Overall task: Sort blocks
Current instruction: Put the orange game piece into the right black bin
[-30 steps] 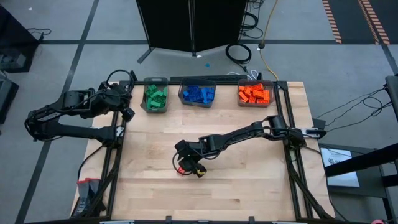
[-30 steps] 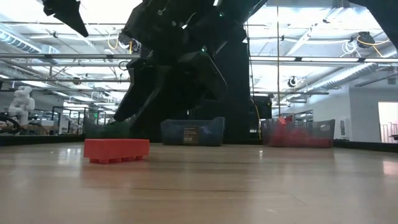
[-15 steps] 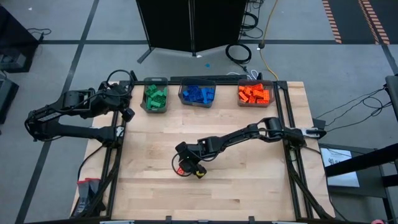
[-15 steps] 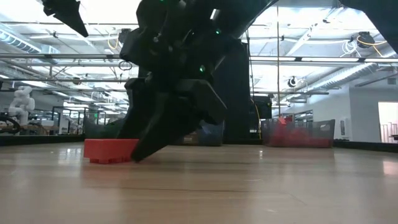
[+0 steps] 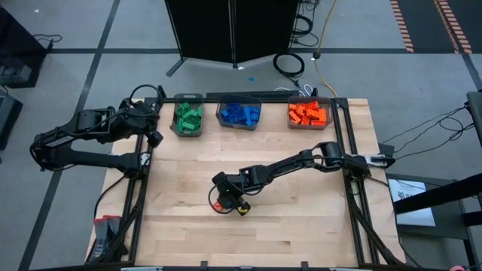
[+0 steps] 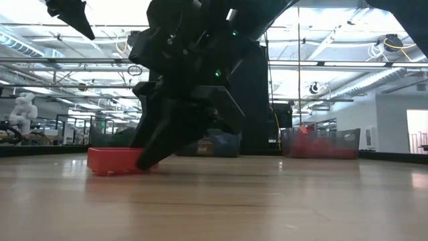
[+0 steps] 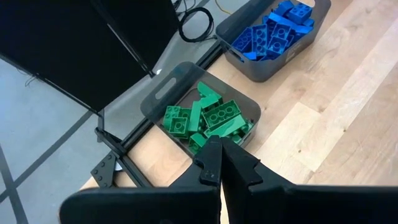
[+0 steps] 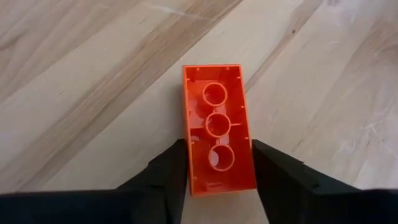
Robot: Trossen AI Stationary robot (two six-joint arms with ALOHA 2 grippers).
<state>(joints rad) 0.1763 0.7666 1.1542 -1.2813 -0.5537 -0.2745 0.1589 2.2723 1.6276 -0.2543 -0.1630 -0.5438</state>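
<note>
One orange-red block (image 8: 217, 130) lies alone on the wooden table (image 5: 301, 218), left of centre, its hollow underside up. It also shows in the high view (image 5: 219, 204) and the low view (image 6: 110, 161). My right gripper (image 8: 219, 177) is low over it and closing on its near end. My left gripper (image 7: 219, 163) hangs shut, holding nothing, over the far left corner beside the bin of green blocks (image 7: 205, 118). Further blocks fill the blue bin (image 5: 239, 114) and the orange-red bin (image 5: 309, 114). My right gripper is closing on the block's two long sides (image 8: 187, 163) with its two fingers, at the end nearest the wrist. The fingers (image 8: 273, 171) slant down from the table's right and lie along the block. The block rests on the table, hollow side up.
Three grey bins stand in a row along the far edge: green (image 5: 187, 118), blue and orange-red. Black frame rails run along the table's left and right sides (image 5: 354, 188). Bare wood lies around the lone block.
My right gripper has sunk onto the orange-red block and its fingers have closed in on the block's sides. The block stays on the table.
</note>
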